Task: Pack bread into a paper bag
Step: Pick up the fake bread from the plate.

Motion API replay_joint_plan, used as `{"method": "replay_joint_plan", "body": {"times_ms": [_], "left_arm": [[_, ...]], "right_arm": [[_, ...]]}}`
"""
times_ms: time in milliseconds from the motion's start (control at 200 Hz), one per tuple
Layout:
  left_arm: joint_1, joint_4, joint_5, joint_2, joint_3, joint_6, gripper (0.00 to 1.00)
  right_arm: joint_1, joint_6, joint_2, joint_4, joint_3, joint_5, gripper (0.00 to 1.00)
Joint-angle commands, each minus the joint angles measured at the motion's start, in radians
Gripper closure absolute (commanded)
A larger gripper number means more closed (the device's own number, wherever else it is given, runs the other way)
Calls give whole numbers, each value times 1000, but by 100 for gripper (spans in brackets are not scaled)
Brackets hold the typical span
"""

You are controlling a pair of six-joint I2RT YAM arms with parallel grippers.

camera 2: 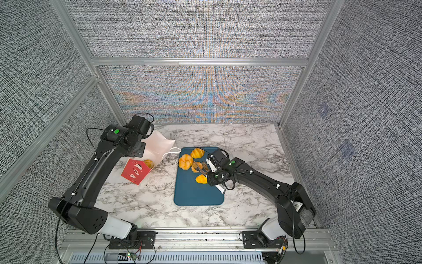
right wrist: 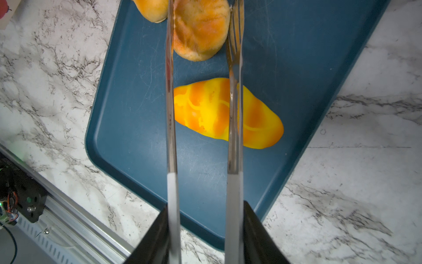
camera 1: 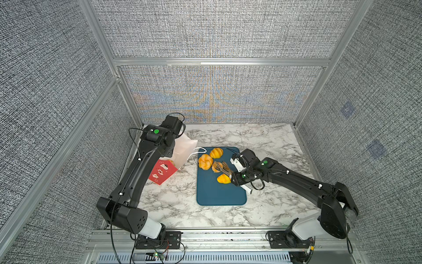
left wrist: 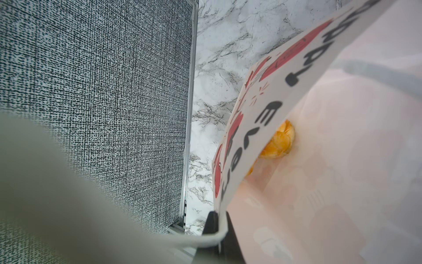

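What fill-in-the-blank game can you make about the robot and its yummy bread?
1. The right hand grips the shiny metal tongs above the dark ___ plastic tray.
2. ___ golden-orange bread pieces lie on that tray.
3. The left hand pinches the red-and-white paper bag, and some orange bread shows ___ it.

Missing words: blue, four, inside.

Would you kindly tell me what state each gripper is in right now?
Left gripper: shut on the rim of the red-and-white paper bag.
Right gripper: shut on the shiny metal tongs, whose arms flank a golden-orange bread roll.
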Motion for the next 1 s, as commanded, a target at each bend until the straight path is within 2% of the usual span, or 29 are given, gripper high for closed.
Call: {"method": "replay_joint_plan", "body": {"times_ms": [0,996], "left_arm": [[0,9,0,-6,2,-2,98],[0,8,0,-14,-6,-2,98]], "right_arm": [[1,-7,3,22,-6,-9,56],[1,-2,-11,30,-31,0,72]]}}
